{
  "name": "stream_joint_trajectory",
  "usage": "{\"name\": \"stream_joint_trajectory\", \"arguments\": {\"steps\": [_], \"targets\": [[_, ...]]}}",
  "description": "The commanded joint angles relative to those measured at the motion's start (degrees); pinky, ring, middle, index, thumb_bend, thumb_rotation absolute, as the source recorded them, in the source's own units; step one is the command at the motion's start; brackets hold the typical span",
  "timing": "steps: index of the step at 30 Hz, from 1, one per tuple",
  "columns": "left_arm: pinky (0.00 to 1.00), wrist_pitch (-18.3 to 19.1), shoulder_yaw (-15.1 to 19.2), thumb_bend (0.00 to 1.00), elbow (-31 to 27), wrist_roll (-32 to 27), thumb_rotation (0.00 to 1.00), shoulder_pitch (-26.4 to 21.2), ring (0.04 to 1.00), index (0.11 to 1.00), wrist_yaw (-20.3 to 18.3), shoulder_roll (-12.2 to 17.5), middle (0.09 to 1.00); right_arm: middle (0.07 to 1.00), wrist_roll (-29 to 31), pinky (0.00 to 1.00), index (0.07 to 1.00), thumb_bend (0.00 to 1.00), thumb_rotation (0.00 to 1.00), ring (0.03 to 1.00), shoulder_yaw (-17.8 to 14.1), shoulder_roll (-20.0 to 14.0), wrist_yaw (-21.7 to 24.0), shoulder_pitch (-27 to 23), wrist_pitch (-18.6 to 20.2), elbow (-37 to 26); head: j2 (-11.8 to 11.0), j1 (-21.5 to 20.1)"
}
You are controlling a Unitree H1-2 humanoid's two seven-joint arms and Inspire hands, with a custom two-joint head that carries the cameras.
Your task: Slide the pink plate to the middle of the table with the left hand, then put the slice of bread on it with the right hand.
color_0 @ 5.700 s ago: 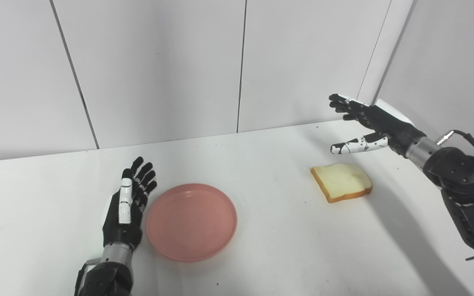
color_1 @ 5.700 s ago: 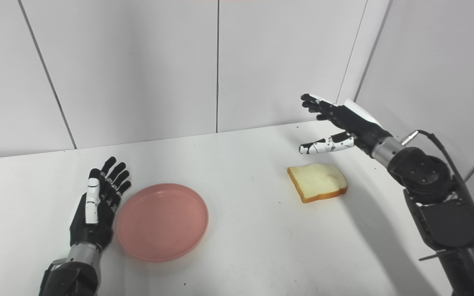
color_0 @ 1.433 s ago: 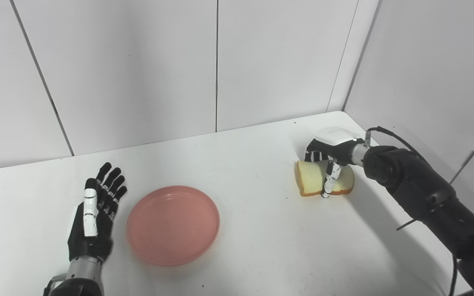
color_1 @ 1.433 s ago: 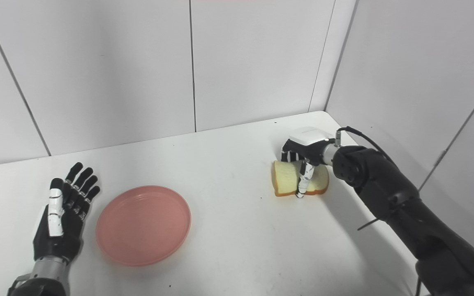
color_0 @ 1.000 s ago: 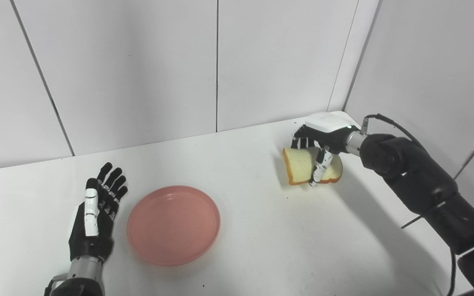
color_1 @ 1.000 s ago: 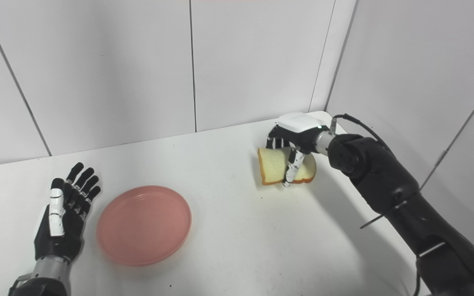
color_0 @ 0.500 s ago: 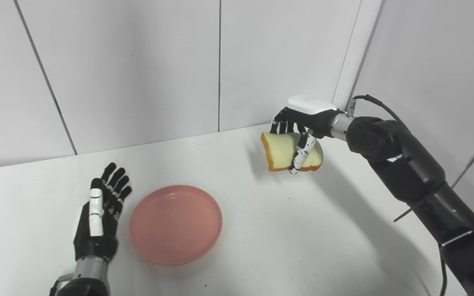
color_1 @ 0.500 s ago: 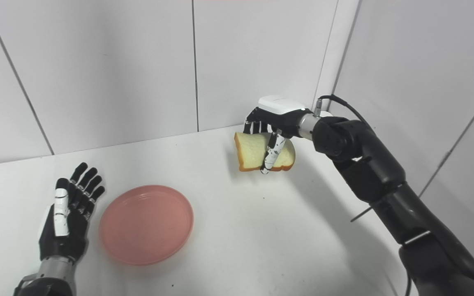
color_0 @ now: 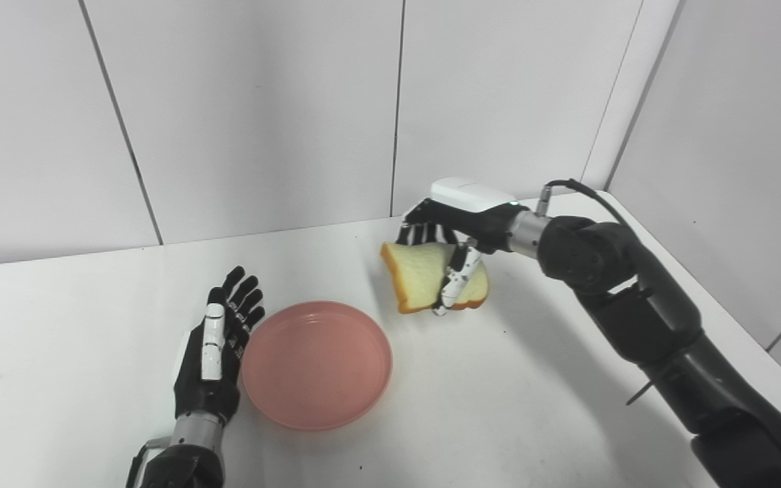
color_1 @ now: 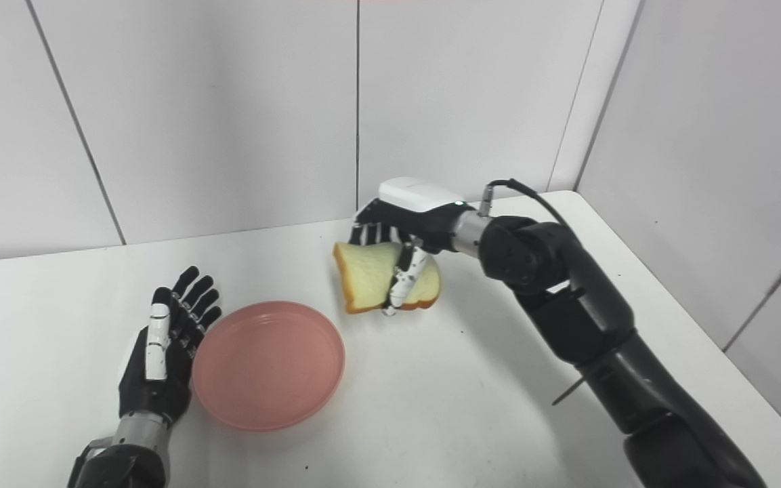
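The pink plate [color_0: 315,366] lies flat on the white table [color_0: 498,407], near its middle. My left hand [color_0: 215,352] rests open beside the plate's left rim, fingers spread and pointing away from me. My right hand [color_0: 461,224] is shut on the slice of bread [color_0: 420,281], fingers over its top and thumb across its front. The bread hangs tilted in the air, above the table and just right of the plate's far right edge. In the right eye view the bread [color_1: 370,281] and the plate [color_1: 269,364] stand the same way.
White wall panels [color_0: 261,115] close the table at the back and on the right, meeting in a corner [color_0: 607,186] behind my right arm. The right forearm [color_0: 634,318] crosses the table's right side.
My right hand has carried the bread left and down toward the plate since half a second ago. The camera has also shifted. The left hand and the plate stay in place.
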Motion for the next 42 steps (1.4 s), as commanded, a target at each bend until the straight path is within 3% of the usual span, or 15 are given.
{"name": "stream_joint_trajectory", "arguments": {"steps": [1,7,14,19,25,42], "targets": [[0.91,-0.3,-0.3,0.70,-1.4,0.0,0.94,-1.1,0.920,0.884,0.4,-1.2,0.914,0.452,0.8,0.37,0.514,0.53,0.00,0.432,-0.4,1.1,-0.8,-2.9,0.3,-2.0,0.2,0.7],[0.91,0.1,-0.7,0.69,-1.8,0.4,0.95,-1.1,0.925,0.887,0.8,-1.8,0.919,0.449,2.0,0.36,0.516,0.53,0.00,0.433,1.0,5.9,-0.8,-2.8,-1.1,-1.7,0.8,3.3],[0.90,0.2,-1.1,0.70,-2.0,1.1,0.96,-1.3,0.923,0.888,1.7,-2.7,0.928,0.454,0.4,0.34,0.510,0.53,0.00,0.415,4.1,9.2,-0.8,-2.9,-0.8,-1.4,1.1,6.3],[0.91,-0.3,-1.3,0.69,-1.6,1.4,0.97,-1.7,0.925,0.899,2.1,-3.2,0.945,0.433,-1.7,0.31,0.518,0.53,0.00,0.389,6.3,10.3,0.2,-3.3,0.1,-0.8,1.1,9.0],[0.90,-0.4,-1.4,0.69,-1.6,1.7,0.97,-1.8,0.923,0.900,2.7,-3.6,0.946,0.414,-2.2,0.28,0.523,0.52,0.00,0.354,7.7,11.4,-0.1,-3.5,-1.5,2.5,1.3,10.4],[0.93,-0.4,-1.4,0.68,-1.9,2.5,0.99,-2.1,0.930,0.902,3.6,-3.5,0.945,0.481,-6.5,0.36,0.490,0.53,0.00,0.435,10.5,13.6,-4.7,-3.8,-4.4,13.2,1.3,10.0]]}}
